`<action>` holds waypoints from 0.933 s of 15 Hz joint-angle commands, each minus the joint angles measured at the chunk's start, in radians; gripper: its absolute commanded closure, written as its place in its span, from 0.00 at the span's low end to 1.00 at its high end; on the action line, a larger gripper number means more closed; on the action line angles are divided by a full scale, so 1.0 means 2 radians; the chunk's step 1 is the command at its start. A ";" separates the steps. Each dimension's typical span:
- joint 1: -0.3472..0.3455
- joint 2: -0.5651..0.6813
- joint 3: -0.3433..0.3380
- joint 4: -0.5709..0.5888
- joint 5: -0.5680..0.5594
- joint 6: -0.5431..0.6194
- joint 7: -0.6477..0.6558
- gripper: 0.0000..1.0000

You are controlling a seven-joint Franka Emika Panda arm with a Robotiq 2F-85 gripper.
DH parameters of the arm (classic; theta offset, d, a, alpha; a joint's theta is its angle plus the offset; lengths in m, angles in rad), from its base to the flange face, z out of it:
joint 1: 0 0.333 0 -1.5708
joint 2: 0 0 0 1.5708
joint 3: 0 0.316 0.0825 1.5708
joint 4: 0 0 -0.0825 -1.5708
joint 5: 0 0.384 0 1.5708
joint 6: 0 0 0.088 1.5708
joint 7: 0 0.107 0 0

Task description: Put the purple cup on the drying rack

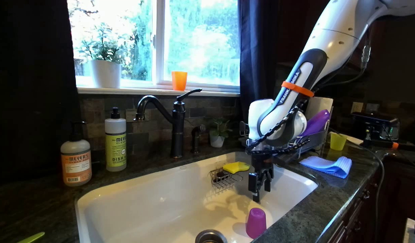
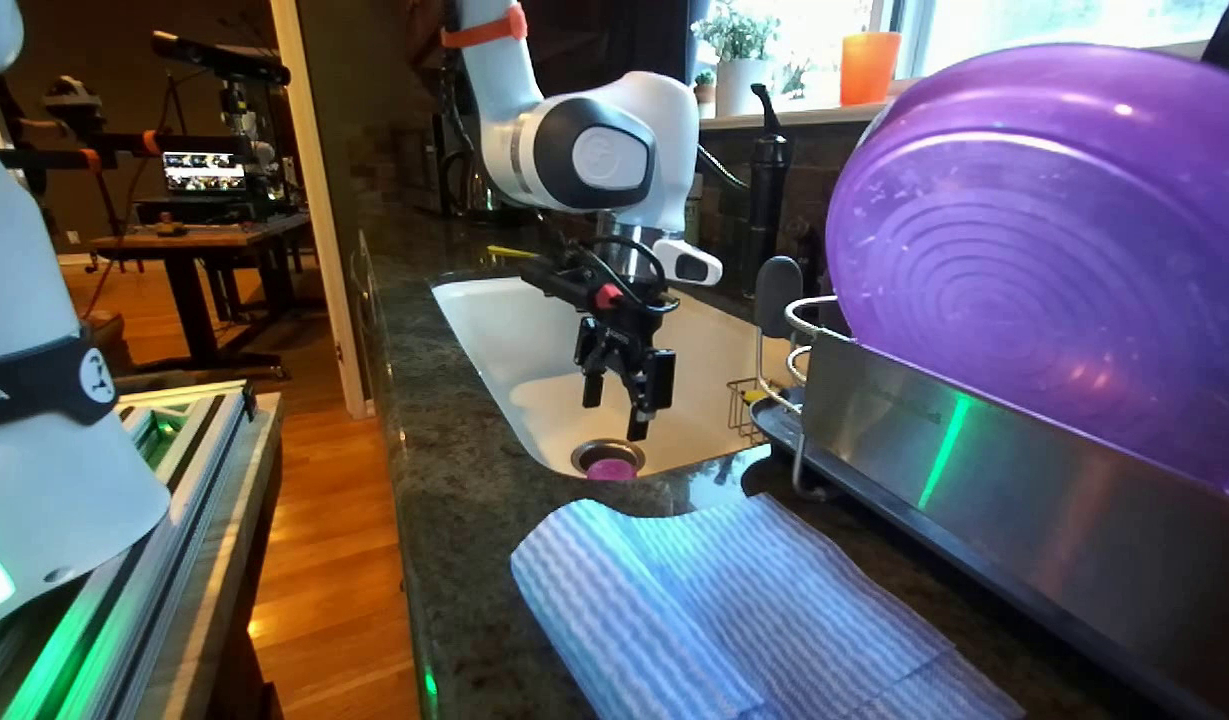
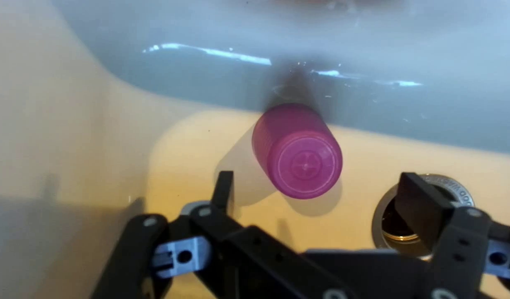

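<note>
A small, bright violet-magenta, rounded plastic cup [image 3: 296, 151] stands mouth down on the floor of the glossy white sink [image 1: 143, 195], its moulded base turned up. Set that way it rests on its wider end, which should keep it steady and suit it for drying without being flipped. It is just beside the sink's wall; whether the two touch, I cannot tell. In the wrist view the round, metal-ringed drain [image 3: 394, 224] lies at its four o'clock.

The black, two-fingered gripper [image 2: 616, 410] hangs pointing down at the cup's twelve o'clock in an exterior view. Its jaws are spread and hold nothing — the gap looks wider than the cup, presumably to leave room on both sides. In the wrist view the cup sits at twelve o'clock from that gap, so a shift that way and a descent seem called for; the upward taper could make a high grip slip.

At the cup's three o'clock in an exterior view is the low, rectangular metal drying rack [image 2: 1064, 510], holding a large, round purple bowl [image 2: 1034, 270] on edge, likely to drain. At five o'clock lies a folded, pale blue striped cloth [image 2: 714, 610].

In an exterior view, at eleven, a flat yellow sponge [image 1: 236, 167] sits at the metal wire caddy [image 1: 224, 180], probably to drip into the sink.
</note>
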State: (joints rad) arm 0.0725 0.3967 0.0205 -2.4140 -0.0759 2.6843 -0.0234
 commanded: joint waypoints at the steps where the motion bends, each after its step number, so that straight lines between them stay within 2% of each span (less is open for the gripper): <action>1: 0.024 0.062 -0.015 0.023 -0.025 0.059 0.036 0.00; 3: 0.032 0.084 -0.023 0.033 -0.028 0.094 0.041 0.00; 6: 0.023 0.115 -0.011 0.048 -0.010 0.119 0.027 0.00; 10: 0.008 0.138 0.011 0.064 0.006 0.107 0.020 0.00; 14: 0.017 0.144 0.006 0.070 0.016 0.090 0.034 0.00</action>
State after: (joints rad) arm 0.1048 0.6652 0.0294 -2.2961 -0.0689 2.8984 0.0273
